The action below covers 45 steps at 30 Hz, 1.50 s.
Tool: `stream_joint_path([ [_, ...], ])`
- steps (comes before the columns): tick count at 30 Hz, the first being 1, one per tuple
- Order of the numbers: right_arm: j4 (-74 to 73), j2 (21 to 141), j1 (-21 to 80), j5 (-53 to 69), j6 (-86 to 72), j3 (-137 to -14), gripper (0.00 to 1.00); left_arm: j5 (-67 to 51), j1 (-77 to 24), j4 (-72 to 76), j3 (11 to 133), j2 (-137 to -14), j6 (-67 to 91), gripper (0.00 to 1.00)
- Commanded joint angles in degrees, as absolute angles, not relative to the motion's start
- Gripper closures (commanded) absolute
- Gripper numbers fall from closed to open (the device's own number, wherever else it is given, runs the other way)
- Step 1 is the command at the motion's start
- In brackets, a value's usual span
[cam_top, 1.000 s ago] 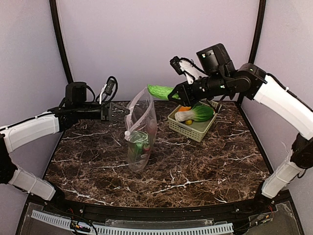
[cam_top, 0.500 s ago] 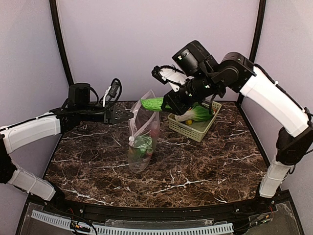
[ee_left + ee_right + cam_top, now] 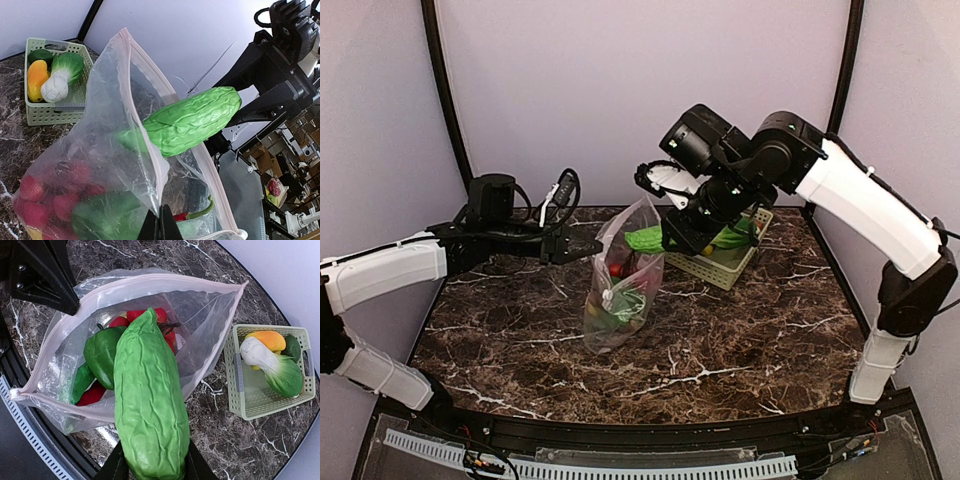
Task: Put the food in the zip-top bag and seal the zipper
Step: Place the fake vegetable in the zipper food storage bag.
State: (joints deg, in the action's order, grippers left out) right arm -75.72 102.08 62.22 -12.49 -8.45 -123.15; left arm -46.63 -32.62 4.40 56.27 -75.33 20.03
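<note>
Desk (image 3: pixel 750 340): zip-top bag (image 3: pixel 620 295) upright at centre, mouth open. Basket (image 3: pixel 717 268) just right of it. Bitter melon (image 3: pixel 147 405) clamped in right end effector (image 3: pixel 152 467), tip poking into bag mouth above green pepper (image 3: pixel 102 352). Left end effector (image 3: pixel 159 226) pinched shut on bag rim.

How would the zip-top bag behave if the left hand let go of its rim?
Probably floppy: the zip-top bag is thin, wrinkled film, its mouth held up by the left hand pinching one edge. Released, it would likely slump shut. The food inside may anchor its base against sliding.

Green bitter melon (image 3: pixel 150 405); clear bag (image 3: pixel 205 315), pink zipper (image 3: pixel 160 279); pale green basket (image 3: pixel 239 385).
</note>
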Motion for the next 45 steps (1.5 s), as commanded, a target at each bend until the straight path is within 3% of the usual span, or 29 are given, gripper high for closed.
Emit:
stream_joint_path([
  [1, -80.1, 105.0, 63.0, -13.9, -10.3, -126.8, 0.72, -46.7, -34.4, 2.9, 57.5, -75.8, 18.5, 0.99],
  [20, -84.8, 117.2, 63.7, -16.4, -12.7, -135.9, 0.72, -47.9, -36.9, 4.5, 56.9, -75.2, 18.6, 0.99],
  [24, -84.0, 117.5, 63.7, -15.3, -12.8, -136.1, 0.65, -47.5, -36.9, 4.6, 56.9, -75.3, 18.6, 0.99],
  [31, -81.3, 116.0, 63.6, -13.8, -12.8, -135.2, 0.43, -47.0, -36.9, 4.4, 56.9, -75.8, 18.6, 0.99],
  [39, -77.5, 110.8, 63.7, -11.0, -13.8, -134.7, 0.38, -46.0, -36.9, 3.2, 57.1, -75.8, 18.3, 0.99],
  [45, -70.5, 102.4, 63.3, -11.8, -16.0, -127.5, 0.35, -45.0, -36.9, 2.5, 57.2, -75.1, 17.4, 0.99],
])
